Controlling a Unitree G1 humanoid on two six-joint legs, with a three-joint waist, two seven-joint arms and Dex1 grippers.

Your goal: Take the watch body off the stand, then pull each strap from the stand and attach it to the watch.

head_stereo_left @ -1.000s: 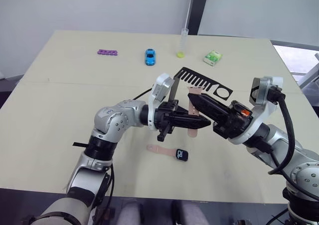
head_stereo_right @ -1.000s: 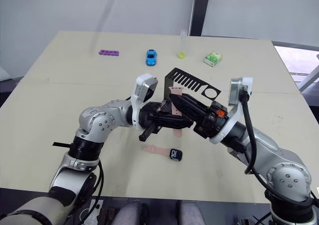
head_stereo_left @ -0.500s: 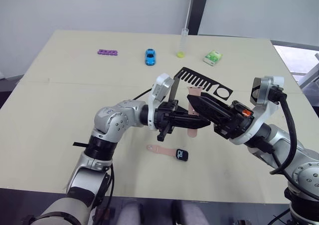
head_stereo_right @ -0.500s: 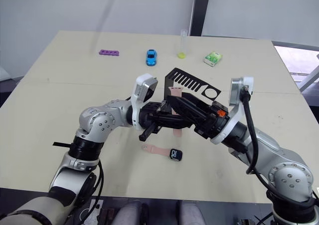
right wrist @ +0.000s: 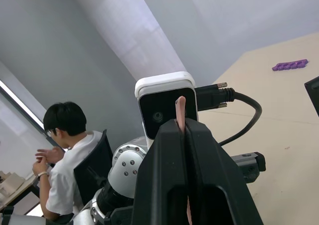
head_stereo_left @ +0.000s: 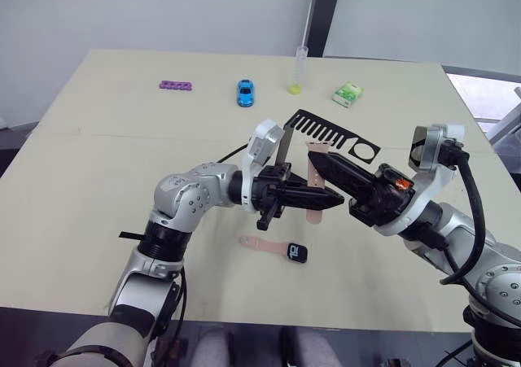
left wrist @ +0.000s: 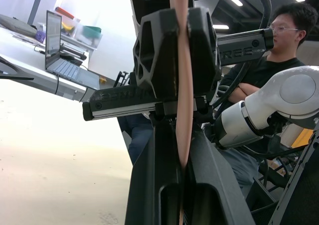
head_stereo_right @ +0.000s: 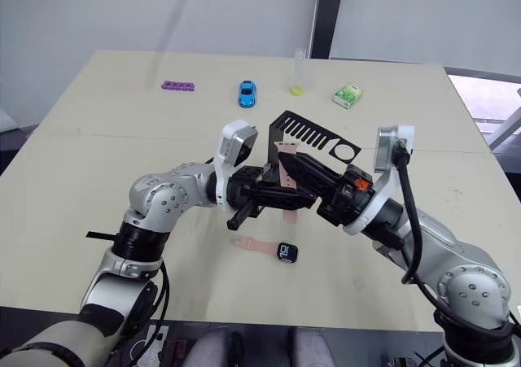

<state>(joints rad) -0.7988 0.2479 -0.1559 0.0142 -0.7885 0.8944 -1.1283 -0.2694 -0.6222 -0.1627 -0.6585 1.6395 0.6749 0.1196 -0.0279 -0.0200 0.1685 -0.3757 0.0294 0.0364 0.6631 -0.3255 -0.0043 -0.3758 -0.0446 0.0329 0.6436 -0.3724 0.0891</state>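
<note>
Straps: two counted. One strap (head_stereo_left: 313, 184) hangs upright between the two grippers above the table (head_stereo_left: 98, 163), just in front of the stand (head_stereo_left: 330, 135). The second strap (head_stereo_left: 260, 243) lies flat on the table, joined at one end to the watch body (head_stereo_left: 297, 253), which rests near the table's front edge with light digits on its dark screen; the digits are too small to read.

Left gripper (head_stereo_left: 321, 198) has its fingers closed on the lower part of the hanging strap; the left wrist view shows the pink band pinched between the two black fingers (left wrist: 159, 185). Right gripper (head_stereo_left: 319, 162) is clamped on the upper part of the same strap, the band's end poking out between its fingers (right wrist: 164, 175) in the right wrist view.

Writing: part of the "UNITREE" lettering shows on a black bar (left wrist: 249, 40) in the left wrist view.

Far side of table, one of each: purple strip (head_stereo_left: 174, 85), blue toy car (head_stereo_left: 245, 92), upright clear tube (head_stereo_left: 298, 70), green-white box (head_stereo_left: 348, 95). One seated person (right wrist: 70, 165) shows in the right wrist view.
</note>
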